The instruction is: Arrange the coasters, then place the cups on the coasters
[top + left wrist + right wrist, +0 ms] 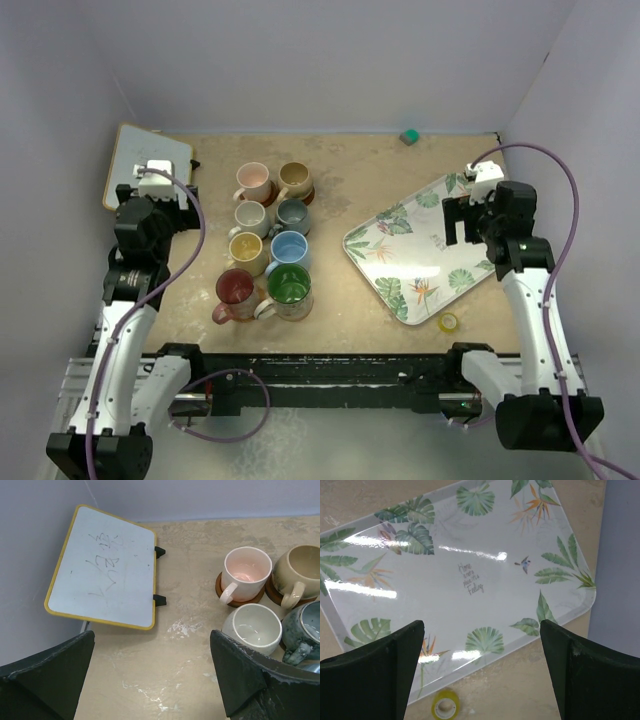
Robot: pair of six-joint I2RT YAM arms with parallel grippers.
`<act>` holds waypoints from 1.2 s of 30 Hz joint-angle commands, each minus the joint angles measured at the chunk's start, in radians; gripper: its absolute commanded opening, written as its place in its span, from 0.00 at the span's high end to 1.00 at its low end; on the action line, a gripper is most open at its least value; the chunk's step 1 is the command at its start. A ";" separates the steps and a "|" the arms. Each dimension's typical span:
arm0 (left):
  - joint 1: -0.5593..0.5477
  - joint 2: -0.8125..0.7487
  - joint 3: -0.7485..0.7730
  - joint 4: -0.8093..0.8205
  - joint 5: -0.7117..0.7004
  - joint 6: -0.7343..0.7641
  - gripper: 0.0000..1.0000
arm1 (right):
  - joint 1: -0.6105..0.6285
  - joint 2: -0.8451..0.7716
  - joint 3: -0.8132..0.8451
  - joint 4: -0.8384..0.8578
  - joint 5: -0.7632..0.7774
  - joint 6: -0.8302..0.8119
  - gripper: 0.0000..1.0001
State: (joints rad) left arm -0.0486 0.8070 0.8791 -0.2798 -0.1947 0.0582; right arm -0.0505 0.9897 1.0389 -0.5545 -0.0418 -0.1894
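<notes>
Several cups stand in two columns at the table's left centre: pink (252,181), tan (294,178), grey (250,217), slate (292,214), yellow (246,250), light blue (289,248), red (235,290) and green (288,287). Brown coasters show under the pink cup (219,587) and the tan cup (273,593); the others are mostly hidden beneath cups. My left gripper (155,195) (152,635) hangs open over bare table, left of the cups. Over the tray, my right gripper (465,222) (481,625) is open and holds nothing.
A yellow-framed whiteboard (135,160) (102,567) lies at the far left corner. The leaf-patterned tray (420,245) (485,580) lies at the right, with a small yellow tape roll (449,322) (445,706) by its near edge. A small green object (409,135) sits at the back wall.
</notes>
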 commanded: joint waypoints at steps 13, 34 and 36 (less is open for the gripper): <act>0.059 -0.097 -0.081 0.063 0.093 -0.033 0.07 | 0.003 -0.187 -0.086 0.117 0.074 -0.002 0.00; 0.060 -0.174 -0.093 0.019 0.123 0.013 0.04 | 0.003 -0.221 -0.099 0.116 0.071 -0.029 0.00; 0.059 -0.173 -0.091 0.018 0.123 0.012 0.04 | 0.002 -0.223 -0.101 0.118 0.082 -0.029 0.00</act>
State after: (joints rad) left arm 0.0044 0.6289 0.7704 -0.2779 -0.0814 0.0498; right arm -0.0505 0.7803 0.9405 -0.4786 0.0116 -0.2077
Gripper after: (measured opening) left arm 0.956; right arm 0.997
